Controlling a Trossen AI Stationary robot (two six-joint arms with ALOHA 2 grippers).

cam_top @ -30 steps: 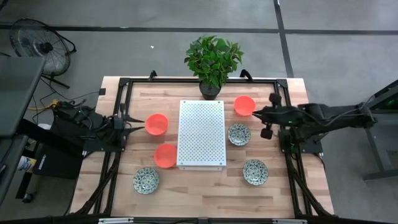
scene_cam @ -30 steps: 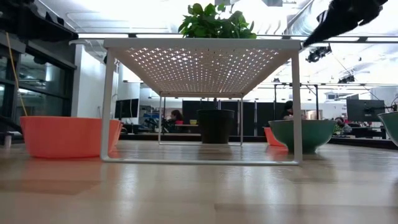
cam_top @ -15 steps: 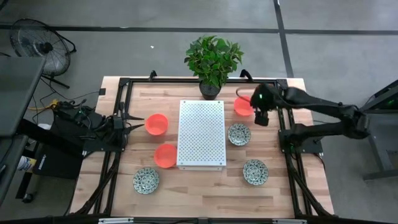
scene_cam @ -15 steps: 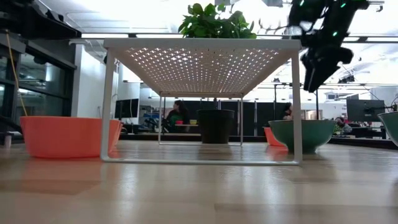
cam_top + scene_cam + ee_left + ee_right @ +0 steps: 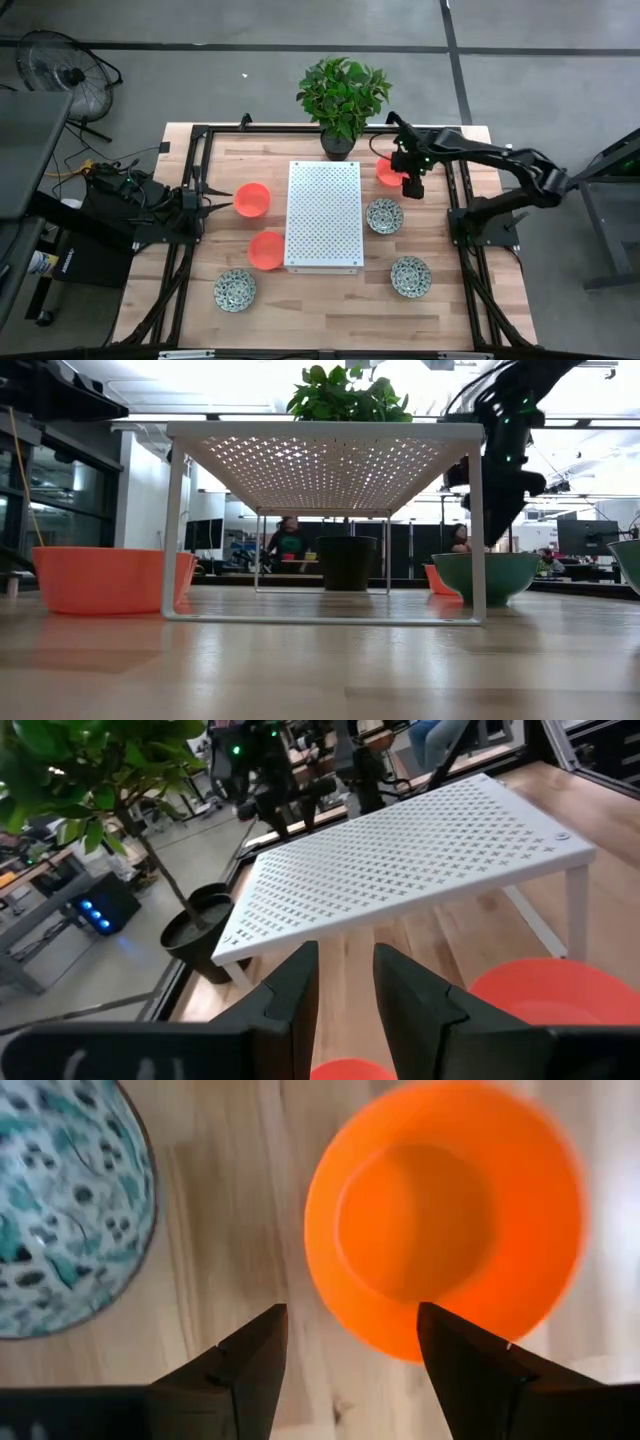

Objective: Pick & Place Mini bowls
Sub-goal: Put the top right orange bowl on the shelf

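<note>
Three orange mini bowls stand on the table: two [image 5: 252,199] [image 5: 265,250] left of the white perforated shelf [image 5: 322,215] and one [image 5: 390,170] to its far right. Three patterned bowls [image 5: 235,289] [image 5: 385,215] [image 5: 410,276] stand nearer. My right gripper [image 5: 350,1360] points down, open, over the near rim of the far-right orange bowl [image 5: 445,1220], above the table [image 5: 495,510]. My left gripper [image 5: 345,985] waits at the left, level, its fingers slightly apart with nothing between them.
A potted plant [image 5: 343,95] stands at the far edge behind the shelf. Black frame rails [image 5: 190,180] run along the table's left and right sides. A patterned bowl [image 5: 60,1210] lies close beside the right gripper. People sit in the room beyond the table.
My right gripper has come down from high over the table's right side toward the far-right orange bowl. It has tipped from a slant to pointing straight down. The bowls have stayed where they were.
</note>
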